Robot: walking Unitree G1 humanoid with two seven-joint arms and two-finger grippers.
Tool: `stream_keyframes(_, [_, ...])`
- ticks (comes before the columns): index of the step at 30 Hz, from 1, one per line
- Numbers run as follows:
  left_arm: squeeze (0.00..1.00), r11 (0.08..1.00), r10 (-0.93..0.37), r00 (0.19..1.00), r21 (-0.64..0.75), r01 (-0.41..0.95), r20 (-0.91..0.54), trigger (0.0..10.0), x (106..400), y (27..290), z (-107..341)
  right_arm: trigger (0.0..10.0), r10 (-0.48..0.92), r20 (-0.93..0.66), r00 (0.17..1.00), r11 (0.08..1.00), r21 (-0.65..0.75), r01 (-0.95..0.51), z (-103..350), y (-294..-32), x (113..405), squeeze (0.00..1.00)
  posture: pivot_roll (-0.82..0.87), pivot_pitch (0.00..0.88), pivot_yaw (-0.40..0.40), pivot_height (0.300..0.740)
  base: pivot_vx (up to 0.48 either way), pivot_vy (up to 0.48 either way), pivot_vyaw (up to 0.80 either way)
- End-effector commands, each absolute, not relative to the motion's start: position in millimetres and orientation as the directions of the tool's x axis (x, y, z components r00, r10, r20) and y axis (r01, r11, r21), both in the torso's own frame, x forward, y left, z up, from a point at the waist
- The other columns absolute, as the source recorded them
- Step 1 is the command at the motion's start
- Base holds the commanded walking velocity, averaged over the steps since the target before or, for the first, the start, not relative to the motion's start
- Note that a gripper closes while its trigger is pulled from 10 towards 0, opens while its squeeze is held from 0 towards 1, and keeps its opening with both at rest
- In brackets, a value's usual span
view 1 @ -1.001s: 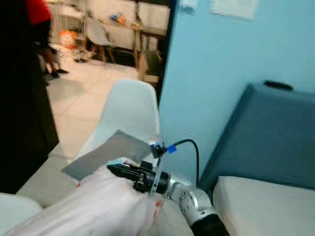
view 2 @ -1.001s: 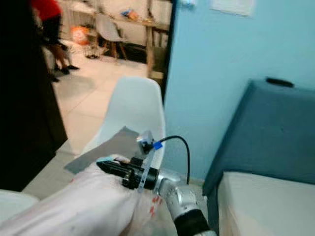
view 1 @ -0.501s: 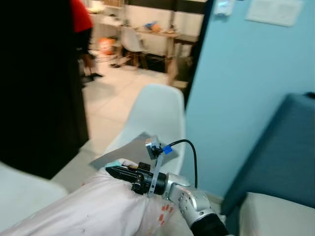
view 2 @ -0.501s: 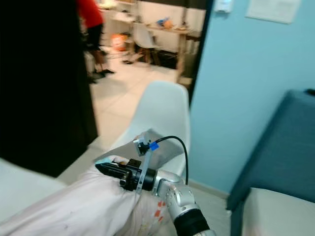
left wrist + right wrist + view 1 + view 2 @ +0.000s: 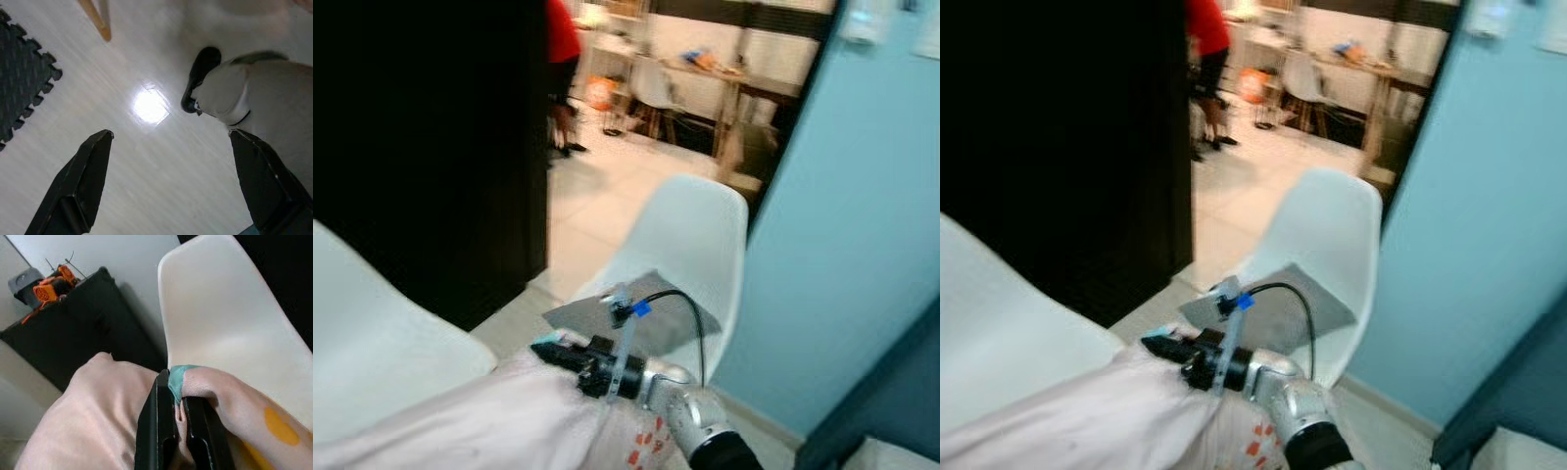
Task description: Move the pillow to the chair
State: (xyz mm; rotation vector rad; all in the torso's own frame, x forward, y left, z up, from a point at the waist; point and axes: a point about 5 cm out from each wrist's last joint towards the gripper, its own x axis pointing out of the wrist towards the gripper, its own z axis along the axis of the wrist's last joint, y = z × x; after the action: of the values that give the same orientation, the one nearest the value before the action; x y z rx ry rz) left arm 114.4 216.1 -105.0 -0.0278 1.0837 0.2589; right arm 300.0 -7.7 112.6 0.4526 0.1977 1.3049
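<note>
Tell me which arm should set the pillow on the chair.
Right. The right gripper is shut on the pink pillow, held near the white chair ahead. The left gripper is open, pointing at bare floor, holding nothing.

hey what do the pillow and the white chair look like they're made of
The pillow looks like soft woven fabric, pale pink and matte: it creases and bunches where the right gripper pinches it, with a teal edge and orange spots. The white chair seems to be moulded plastic: a smooth, one-piece curved shell with a faint sheen.
</note>
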Motion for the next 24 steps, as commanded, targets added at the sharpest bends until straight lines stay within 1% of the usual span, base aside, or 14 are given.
stream_keyframes(1, [0.00,0.973,0.178,0.425,0.093,-0.213,-0.887,10.0,109.4,210.7,-107.5,10.0,0.948,0.211,0.236,0.134,0.408,-0.903,124.9,9.2,295.7,0.00,0.15,0.037,-0.120,0.740,0.000,0.000,0.75])
stream_keyframes(13, [0.00,0.970,0.183,0.427,0.092,-0.224,-0.886,10.0,109.5,209.8,-107.6,10.0,0.952,0.216,0.219,0.115,0.408,-0.906,123.8,13.5,293.8,0.00,0.16,0.042,-0.127,0.740,0.000,0.000,0.75])
stream_keyframes(24, [0.00,0.970,0.183,0.422,0.093,-0.224,-0.888,10.0,106.6,210.6,-108.2,10.0,0.951,0.216,0.221,0.116,0.414,-0.903,121.9,14.9,292.7,0.00,0.16,0.043,-0.124,0.740,0.000,0.000,0.75])
